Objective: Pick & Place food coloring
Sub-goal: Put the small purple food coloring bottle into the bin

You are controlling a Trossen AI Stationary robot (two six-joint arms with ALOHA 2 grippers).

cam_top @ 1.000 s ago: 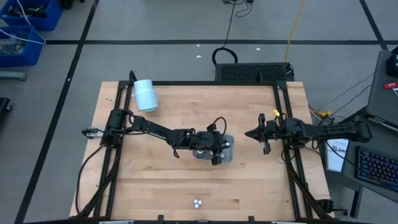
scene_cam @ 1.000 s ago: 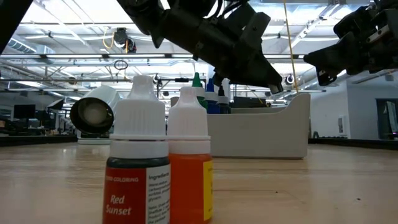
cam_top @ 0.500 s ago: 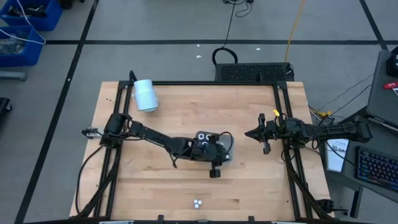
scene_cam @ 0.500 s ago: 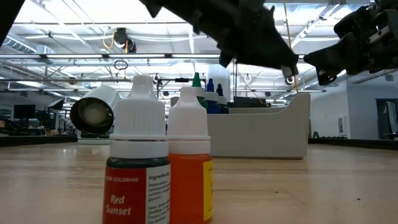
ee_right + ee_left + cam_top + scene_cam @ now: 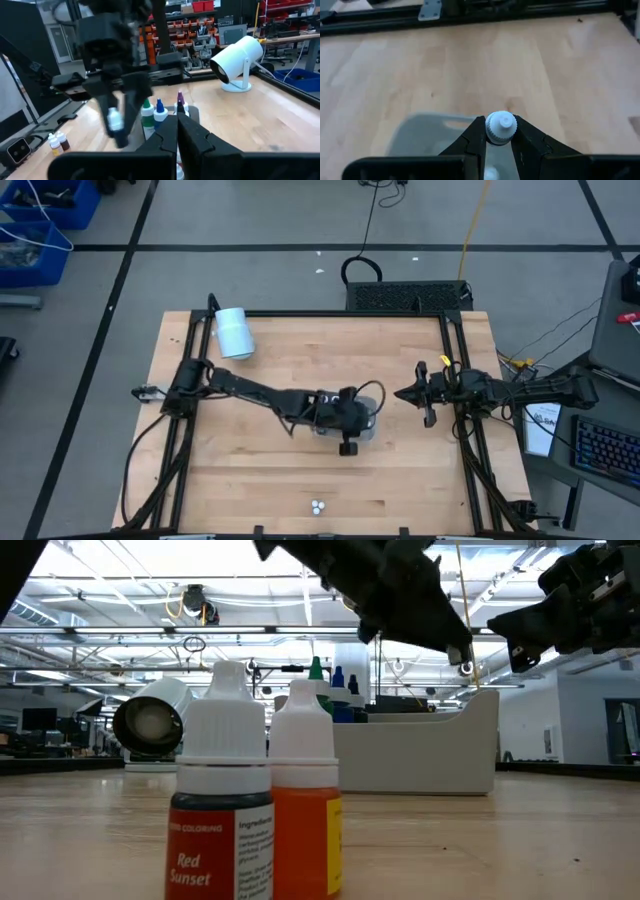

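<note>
From the high view, I have the left gripper [image 5: 347, 448] reached out over the grey tray [image 5: 369, 393] at mid-bench, its wrist covering most of the tray. My right gripper [image 5: 398, 394] waits at the bench's right side, nose pointing toward the tray. Three loose food coloring bottles [image 5: 318, 506] stand near the front edge, well apart from both arms; the left arm is the nearer.

In the low view, two of them fill the foreground, a red bottle [image 5: 221, 810] and an orange bottle [image 5: 305, 820] upright and touching. The tray sits beyond, green- and blue-tipped bottles standing inside, the left arm above it.

Through the left wrist view, my jaws are clamped on a white-capped bottle [image 5: 500, 127], its long axis pointing straight out between the fingers, with the tray wall directly behind it. I judge the next move hinges on keeping that bottle over the tray.

Through the right wrist view, my right jaws are pressed together, empty.
</note>
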